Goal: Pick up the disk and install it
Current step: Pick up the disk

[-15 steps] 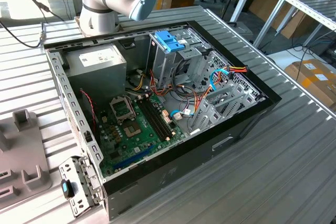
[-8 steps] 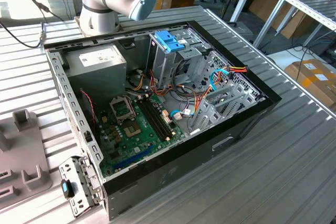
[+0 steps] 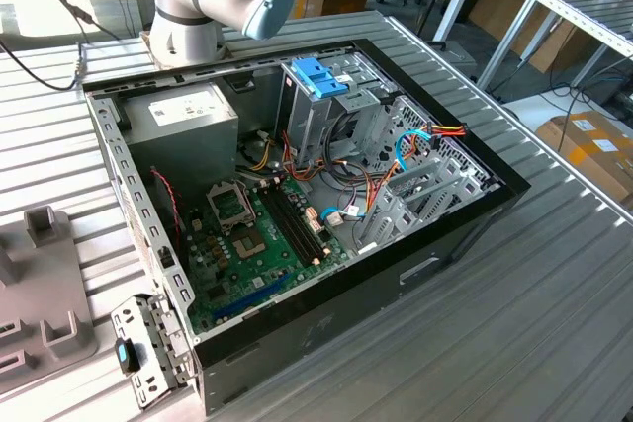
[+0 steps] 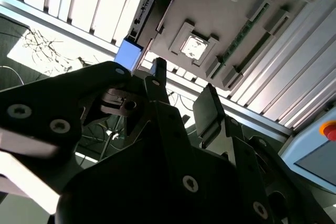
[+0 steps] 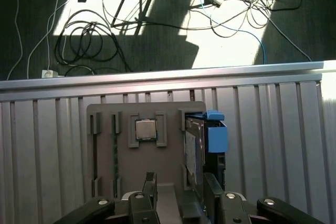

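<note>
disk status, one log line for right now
tool: open | position: over fixture tray | disk: on edge in tray slot, ungripped

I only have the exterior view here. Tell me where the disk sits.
Observer: In the first wrist view the disk stands on edge in a slot of the grey fixture.
Operator: Report the jaws.
Observer: The gripper faces that fixture, jaws open, nothing between them.
Operator: Name what lies beside the disk.
Observer: A processor chip sits in the fixture's recess next to it.
</note>
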`<state>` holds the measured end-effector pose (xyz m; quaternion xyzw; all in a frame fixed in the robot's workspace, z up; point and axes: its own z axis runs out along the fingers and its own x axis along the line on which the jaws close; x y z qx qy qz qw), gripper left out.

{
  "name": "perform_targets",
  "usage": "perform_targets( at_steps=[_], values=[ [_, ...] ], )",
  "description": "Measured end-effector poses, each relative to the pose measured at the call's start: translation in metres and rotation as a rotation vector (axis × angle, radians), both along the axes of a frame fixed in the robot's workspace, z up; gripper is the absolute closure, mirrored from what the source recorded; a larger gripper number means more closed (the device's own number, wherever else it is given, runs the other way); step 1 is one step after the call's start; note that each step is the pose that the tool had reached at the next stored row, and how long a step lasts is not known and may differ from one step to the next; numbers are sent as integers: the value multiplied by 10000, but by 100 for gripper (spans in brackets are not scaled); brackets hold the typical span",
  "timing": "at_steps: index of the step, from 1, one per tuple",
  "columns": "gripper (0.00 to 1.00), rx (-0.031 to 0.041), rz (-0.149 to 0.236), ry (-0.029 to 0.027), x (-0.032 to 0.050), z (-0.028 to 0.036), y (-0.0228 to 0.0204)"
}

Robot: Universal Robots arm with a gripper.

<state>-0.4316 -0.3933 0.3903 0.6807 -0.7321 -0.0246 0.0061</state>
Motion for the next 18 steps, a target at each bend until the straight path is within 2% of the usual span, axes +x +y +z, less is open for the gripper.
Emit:
perform_targets(
  at_steps=[4,18],
  values=[
    [52,0,0,0,0,-7,19],
    [52,0,0,0,0,-32,32]
  ],
)
